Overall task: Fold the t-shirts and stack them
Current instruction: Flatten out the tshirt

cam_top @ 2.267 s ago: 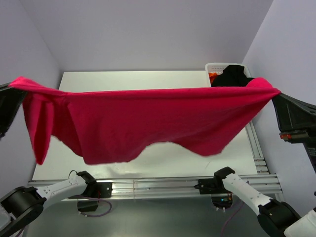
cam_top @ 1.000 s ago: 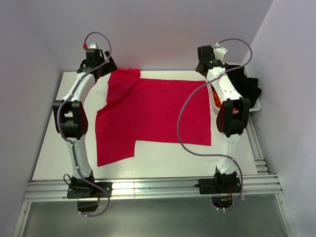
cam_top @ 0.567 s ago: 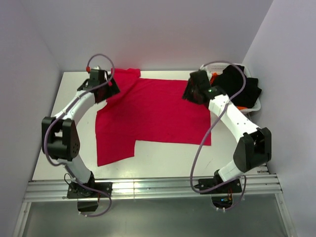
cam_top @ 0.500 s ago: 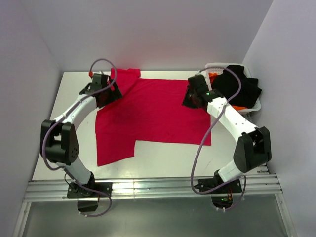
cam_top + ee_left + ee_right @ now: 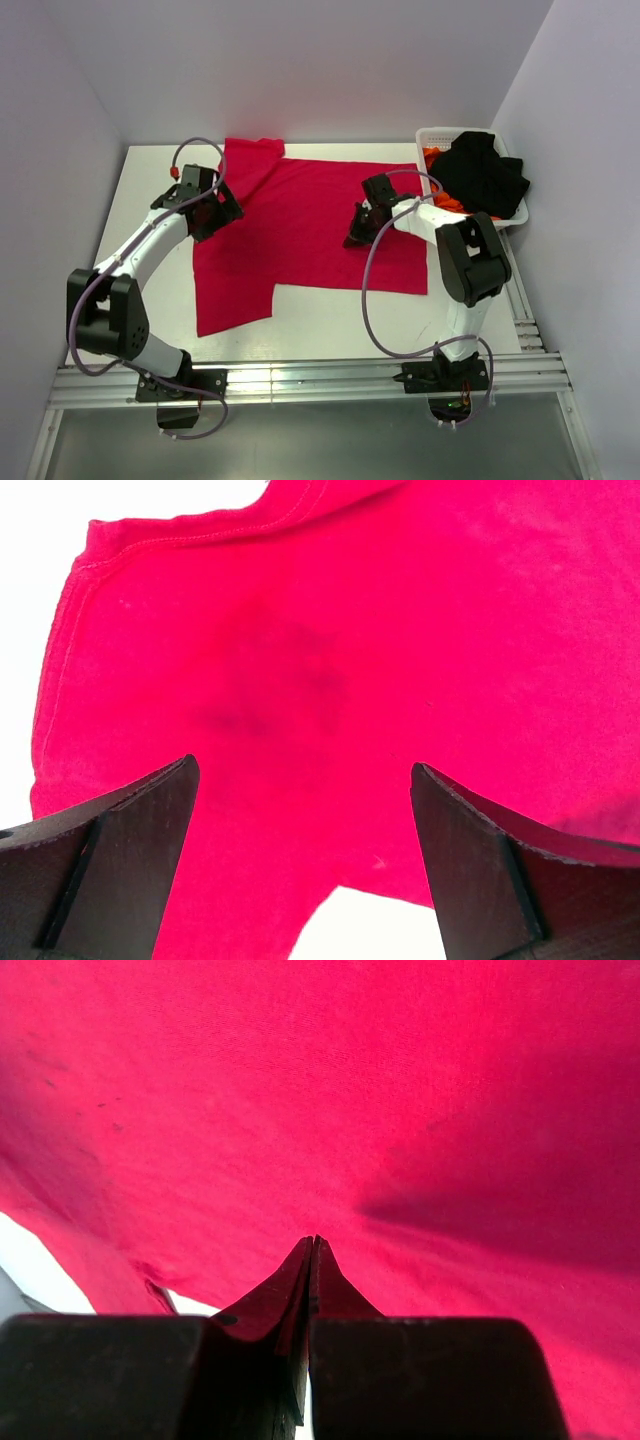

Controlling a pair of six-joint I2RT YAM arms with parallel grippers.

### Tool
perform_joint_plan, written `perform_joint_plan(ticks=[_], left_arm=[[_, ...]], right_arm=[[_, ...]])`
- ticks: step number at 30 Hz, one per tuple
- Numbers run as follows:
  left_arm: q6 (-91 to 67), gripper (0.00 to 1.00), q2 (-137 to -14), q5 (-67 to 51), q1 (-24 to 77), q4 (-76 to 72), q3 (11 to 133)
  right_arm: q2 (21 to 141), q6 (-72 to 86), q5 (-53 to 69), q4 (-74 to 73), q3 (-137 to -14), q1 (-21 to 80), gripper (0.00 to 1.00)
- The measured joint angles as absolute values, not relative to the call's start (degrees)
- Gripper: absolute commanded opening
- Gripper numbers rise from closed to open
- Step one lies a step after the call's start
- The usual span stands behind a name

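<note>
Your right fingers (image 5: 300,1280) are pressed fully together, tips low over the middle-right of the red shirt (image 5: 310,230). A second ago they stood wide open. A crease runs out from beside the tips, but you cannot tell whether any cloth is pinched between them.

Your left fingers (image 5: 140,820) are spread wide and hold nothing. They hover over the shirt's left side, near a stitched hem.

The shirt lies spread flat on the white worktop (image 5: 120,260). Two seconds ago it hung stretched in the air between both arms. Both arms have since let go at the far edge and drawn back toward you, and are now over the cloth.

At the far right a white basket (image 5: 432,135) holds a black shirt (image 5: 480,175) on top of an orange shirt (image 5: 432,155).

The laying-out looks finished, so the first fold is probably next. Nothing is folded or stacked yet.
</note>
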State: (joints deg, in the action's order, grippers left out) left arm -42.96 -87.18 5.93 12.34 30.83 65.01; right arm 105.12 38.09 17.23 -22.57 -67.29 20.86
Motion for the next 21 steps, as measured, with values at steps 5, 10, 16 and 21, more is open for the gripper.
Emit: perform_joint_plan(ticks=[5,10,16,21], left_arm=[[-43.18,0.94,-83.79,6.09,12.14,32.84,65.56],[-42.94,0.95,-82.13,6.09,10.94,34.79,65.63],[-42.85,0.94,-81.28,5.87,9.30,35.07,65.63],[-42.76,0.94,-81.21,5.74,9.30,35.05,65.58]], right_arm=[[105.75,39.18,17.10,-21.87,-65.10,20.86,0.00],[101.71,40.99,15.27,-22.06,-57.65,20.36,0.00],[95.72,41.36,11.64,-23.14,-51.40,19.75,0.00],[93.32,41.32,10.66,-23.62,-49.06,16.84,0.00]])
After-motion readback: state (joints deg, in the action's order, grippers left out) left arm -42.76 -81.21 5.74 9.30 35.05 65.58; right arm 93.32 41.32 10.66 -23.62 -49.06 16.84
